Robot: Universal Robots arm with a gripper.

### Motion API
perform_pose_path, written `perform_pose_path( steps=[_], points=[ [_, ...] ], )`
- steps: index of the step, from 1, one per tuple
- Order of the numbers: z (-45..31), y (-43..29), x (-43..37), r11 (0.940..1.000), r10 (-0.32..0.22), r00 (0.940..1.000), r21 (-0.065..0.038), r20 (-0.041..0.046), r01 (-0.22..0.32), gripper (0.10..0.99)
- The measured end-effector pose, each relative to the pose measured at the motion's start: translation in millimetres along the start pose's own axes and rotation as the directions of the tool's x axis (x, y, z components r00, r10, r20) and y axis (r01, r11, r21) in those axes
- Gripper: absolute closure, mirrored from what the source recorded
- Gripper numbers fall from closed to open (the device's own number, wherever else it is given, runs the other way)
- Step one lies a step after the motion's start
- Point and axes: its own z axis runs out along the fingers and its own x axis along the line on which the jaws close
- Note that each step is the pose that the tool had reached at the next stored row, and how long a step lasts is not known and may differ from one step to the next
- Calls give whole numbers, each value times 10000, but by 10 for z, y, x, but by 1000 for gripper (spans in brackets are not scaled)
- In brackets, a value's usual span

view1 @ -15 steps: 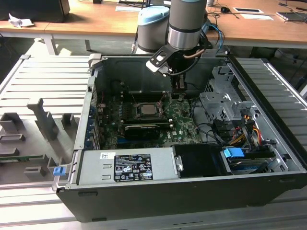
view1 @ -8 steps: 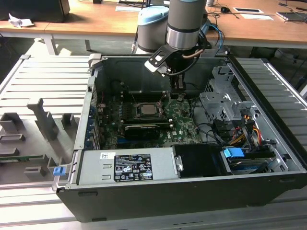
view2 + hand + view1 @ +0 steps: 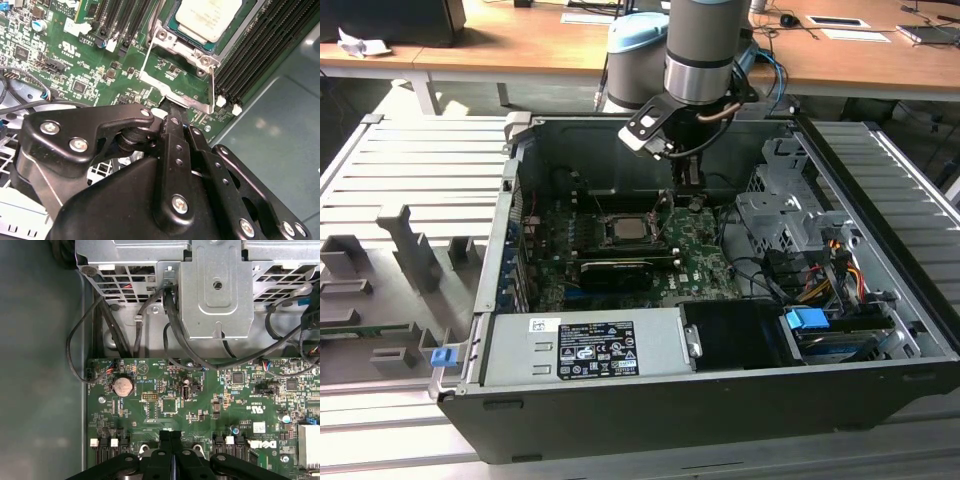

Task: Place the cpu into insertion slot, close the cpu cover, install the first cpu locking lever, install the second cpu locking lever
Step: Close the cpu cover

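Silvery-grey cpu (image 3: pixel 207 17) is already sitting face-up in the insertion slot (image 3: pixel 165 35), so that part looks done to me. The cpu cover (image 3: pixel 175 95) is flipped open on the exterior view's right of the socket, with green motherboard (image 3: pixel 75 65) showing through its window. My gripper (image 3: pixel 172 117) has its fingers squeezed together right at the cover's free edge. I reckon that's for nudging the plate over, not grabbing it. Can't tell if it's actually touching.

Computer case (image 3: pixel 620 430), power supply (image 3: pixel 585 345), coin battery (image 3: pixel 122 386), black cables (image 3: pixel 169 307).
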Motion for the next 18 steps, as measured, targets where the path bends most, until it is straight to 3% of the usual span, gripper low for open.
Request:
perform_pose_path(
  steps=[18],
  points=[
    [-2, -47, -1, 10000, 0, 10000, 0, 0, 0, 980]
  ],
)
